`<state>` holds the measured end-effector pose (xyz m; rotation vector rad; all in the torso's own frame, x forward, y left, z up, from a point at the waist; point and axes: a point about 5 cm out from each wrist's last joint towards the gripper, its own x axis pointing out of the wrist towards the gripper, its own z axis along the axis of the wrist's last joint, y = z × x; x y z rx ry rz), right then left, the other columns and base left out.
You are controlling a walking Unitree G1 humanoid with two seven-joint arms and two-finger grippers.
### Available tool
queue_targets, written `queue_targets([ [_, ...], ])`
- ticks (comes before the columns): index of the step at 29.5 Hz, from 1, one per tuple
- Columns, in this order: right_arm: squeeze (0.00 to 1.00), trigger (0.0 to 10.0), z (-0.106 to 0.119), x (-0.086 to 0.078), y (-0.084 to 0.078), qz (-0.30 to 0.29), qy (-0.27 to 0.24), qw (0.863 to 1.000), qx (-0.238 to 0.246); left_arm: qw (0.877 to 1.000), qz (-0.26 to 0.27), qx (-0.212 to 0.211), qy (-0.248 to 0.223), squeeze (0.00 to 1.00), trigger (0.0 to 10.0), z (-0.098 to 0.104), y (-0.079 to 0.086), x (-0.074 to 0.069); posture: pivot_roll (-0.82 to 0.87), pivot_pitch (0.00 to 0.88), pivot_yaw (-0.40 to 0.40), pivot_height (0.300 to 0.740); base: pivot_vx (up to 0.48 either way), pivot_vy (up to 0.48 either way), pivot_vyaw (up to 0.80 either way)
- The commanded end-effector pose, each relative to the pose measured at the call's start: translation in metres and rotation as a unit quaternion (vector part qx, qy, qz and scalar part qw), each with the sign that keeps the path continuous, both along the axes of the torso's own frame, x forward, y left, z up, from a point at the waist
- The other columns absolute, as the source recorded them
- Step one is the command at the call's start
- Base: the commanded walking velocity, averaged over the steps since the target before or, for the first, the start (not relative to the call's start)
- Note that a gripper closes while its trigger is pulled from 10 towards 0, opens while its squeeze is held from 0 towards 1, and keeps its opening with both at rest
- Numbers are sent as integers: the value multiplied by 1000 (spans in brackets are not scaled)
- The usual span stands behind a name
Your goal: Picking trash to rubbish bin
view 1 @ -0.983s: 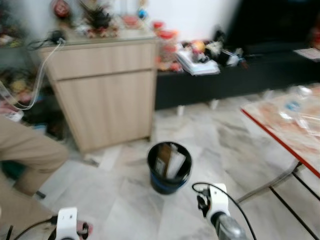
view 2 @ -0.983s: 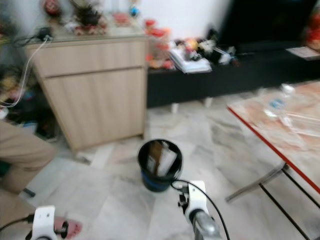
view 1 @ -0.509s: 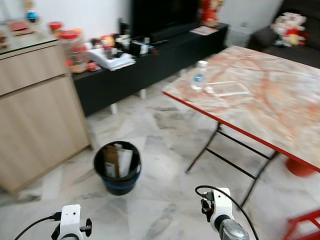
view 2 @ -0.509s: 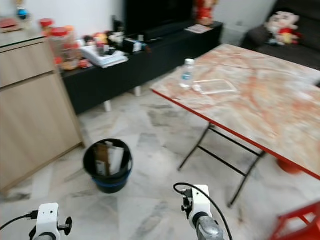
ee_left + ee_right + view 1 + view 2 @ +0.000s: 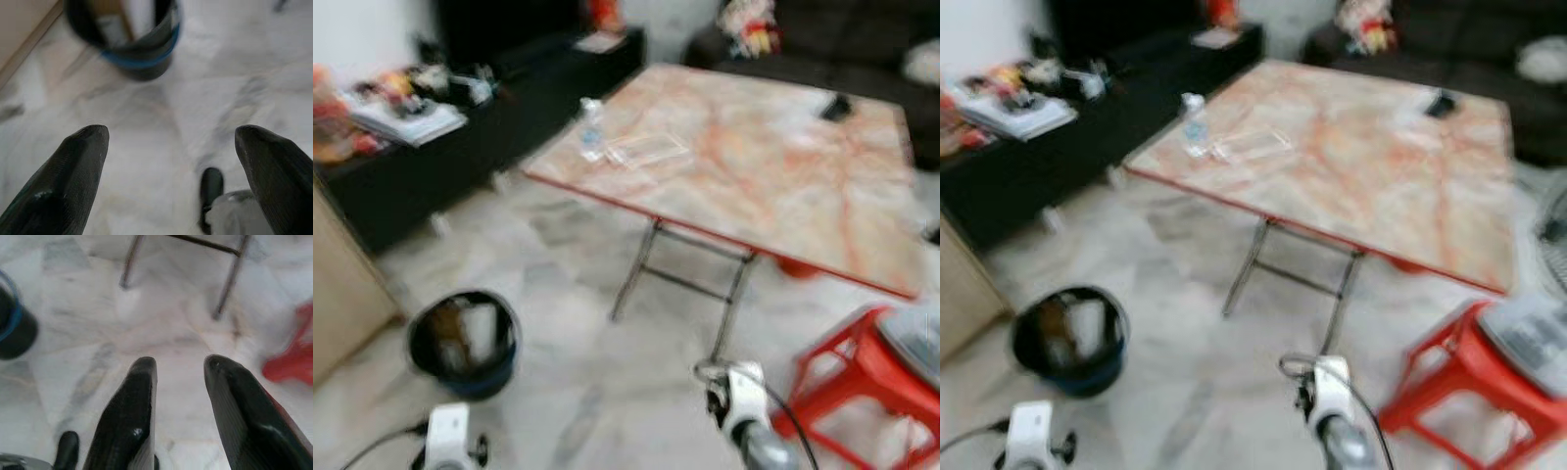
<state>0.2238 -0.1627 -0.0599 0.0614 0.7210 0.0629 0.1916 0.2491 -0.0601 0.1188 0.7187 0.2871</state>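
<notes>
A clear plastic bottle (image 5: 591, 129) stood on the marble-topped bench (image 5: 783, 186), well apart from the black rubbish bin (image 5: 462, 343) on the floor. The wrist views showed the left hand (image 5: 171, 147) spread wide and empty near the bin, and the right hand (image 5: 178, 367) slightly parted and empty above bare floor.

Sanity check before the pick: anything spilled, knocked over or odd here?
Nothing stands out, though the frames are blurred. The black round rubbish bin stands upright on the pale marble floor with trash inside. A clear plastic bottle stands upright on the red-edged marble-pattern folding table beside a flat clear plastic piece.
</notes>
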Motion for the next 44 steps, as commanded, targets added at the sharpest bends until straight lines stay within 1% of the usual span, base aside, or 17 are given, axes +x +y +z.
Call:
queue_targets([
  [1, 0, 10000, -3, -5, -1, 0, 11, 1000, -4, 1000, -1, 1, 13, 0, 10000, -3, 0, -5, 64, 14, -56, 740, 0, 0, -800],
  [18, 0, 10000, -2, -3, 2, 2, 6, 1000, 1, 1000, -4, 3, 12, 0, 10000, -3, -1, -4, 68, 10, -59, 740, 0, 0, -800],
  [24, 0, 10000, 1, 2, 4, 3, -3, 1000, 3, 1000, -2, 3, 5, 0, 10000, -1, -1, -2, 68, 19, -57, 740, 0, 0, 0],
  [28, 0, 10000, 6, 10, 10, 5, -20, 1000, 16, 1000, -2, 5, 0, 0, 10000, 0, -1, 0, 63, 22, -57, 740, 0, 0, 0],
  [33, 0, 10000, 15, 21, 14, 14, -47, 999, 17, 1000, -1, 18, -16, 0, 10000, 5, 1, 7, 66, 26, -60, 740, 0, 0, 0],
  [35, 0, 10000, 24, 32, 18, 24, -75, 997, 23, 998, 9, 25, -53, 0, 10000, 14, 4, 18, 65, 30, -62, 740, 0, 0, 0],
  [38, 0, 10000, 35, 43, 23, 28, -109, 993, 34, 993, 9, 51, -105, 0, 10000, 30, 9, 32, 66, 31, -62, 740, 0, 0, 0],
  [39, 0, 10000, 42, 51, 26, 31, -131, 990, 38, 987, 12, 65, -144, 0, 10000, 42, 14, 41, 65, 33, -64, 740, 0, 0, 0],
  [41, 0, 10000, 50, 58, 28, 32, -151, 987, 43, 981, 11, 76, -180, 0, 10000, 53, 17, 49, 68, 36, -66, 740, 0, 0, 0],
  [42, 0, 10000, 58, 65, 30, 33, -172, 983, 47, 973, 0, 84, -215, 0, 10000, 66, 19, 58, 73, 36, -67, 740, 0, 0, 0],
  [43, 0, 10000, 63, 69, 31, 33, -186, 981, 48, 968, -7, 90, -235, 0, 10000, 73, 20, 63, 73, 36, -67, 740, 0, 0, 0],
  [44, 0, 10000, 71, 76, 31, 26, -205, 977, 54, 960, -12, 94, -262, 0, 10000, 84, 22, 71, 73, 36, -68, 740, 0, 0, 0],
])
